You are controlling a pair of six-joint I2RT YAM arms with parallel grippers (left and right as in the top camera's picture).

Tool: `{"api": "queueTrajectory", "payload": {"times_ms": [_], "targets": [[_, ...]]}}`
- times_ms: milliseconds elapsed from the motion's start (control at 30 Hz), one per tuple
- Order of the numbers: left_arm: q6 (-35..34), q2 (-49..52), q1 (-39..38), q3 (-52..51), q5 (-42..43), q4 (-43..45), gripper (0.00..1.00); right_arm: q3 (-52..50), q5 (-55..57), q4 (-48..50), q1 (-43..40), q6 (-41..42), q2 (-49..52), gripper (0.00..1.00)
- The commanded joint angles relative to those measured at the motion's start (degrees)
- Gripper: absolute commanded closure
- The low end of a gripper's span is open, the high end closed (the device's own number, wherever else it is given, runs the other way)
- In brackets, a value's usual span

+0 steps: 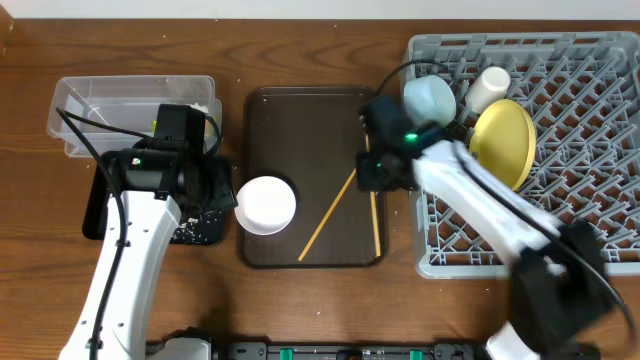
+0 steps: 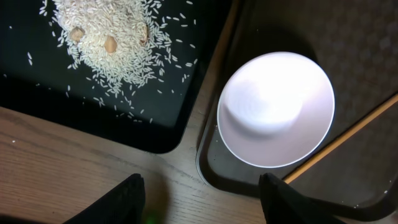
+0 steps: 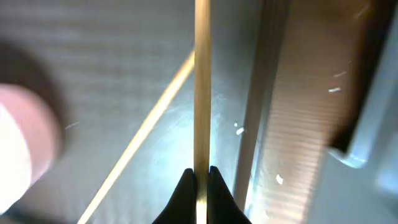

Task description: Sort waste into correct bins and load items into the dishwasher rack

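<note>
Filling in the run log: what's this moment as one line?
right pincer: shut on chopstick | left pincer: open, near white bowl | rack: yellow plate, blue bowl, cup | black tray: rice

Left tool (image 2: 202, 194) agape (right tool (image 3: 198, 178) pinched)

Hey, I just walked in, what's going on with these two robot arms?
Table cleanup. The right gripper has its jaws pinched on one chopstick at the brown tray's right edge. The dishwasher rack already holds the yellow plate, blue bowl and cup. The second chopstick and white bowl wait on the tray. The left gripper hovers, jaws open, near that bowl; rice lies in the black tray.
</note>
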Motion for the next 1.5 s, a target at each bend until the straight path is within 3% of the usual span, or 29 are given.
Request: {"api": "queueTrajectory", "payload": {"times_ms": [0, 167, 367, 1033, 1100, 1267, 1467], "targets": [[-0.94, 0.09, 0.20, 0.59, -0.70, -0.33, 0.38, 0.33, -0.11, -2.43, -2.19, -9.44, -8.59, 0.99], [-0.94, 0.07, 0.20, 0.59, -0.70, -0.31, 0.38, 0.33, 3.48, -7.93, -6.40, -10.38, -13.90, 0.99], [-0.94, 0.09, 0.20, 0.59, -0.70, -0.33, 0.38, 0.09, 11.76, -15.21, -10.58, -10.32, -13.53, 0.99], [-0.94, 0.07, 0.20, 0.59, -0.70, -0.35, 0.38, 0.02, 12.33, -15.58, -11.65, -10.34, -2.82, 0.98], [-0.94, 0.07, 0.20, 0.59, -0.70, -0.33, 0.38, 0.02, 12.33, -15.32, -11.58, -10.34, -2.27, 0.96], [-0.94, 0.07, 0.20, 0.59, -0.70, -0.35, 0.38, 0.02, 12.33, -14.40, -11.67, -10.34, -2.14, 0.78], [-0.94, 0.09, 0.20, 0.59, -0.70, -0.37, 0.38, 0.04, 12.31, -13.84, -11.61, -10.34, -2.19, 0.76]]}}
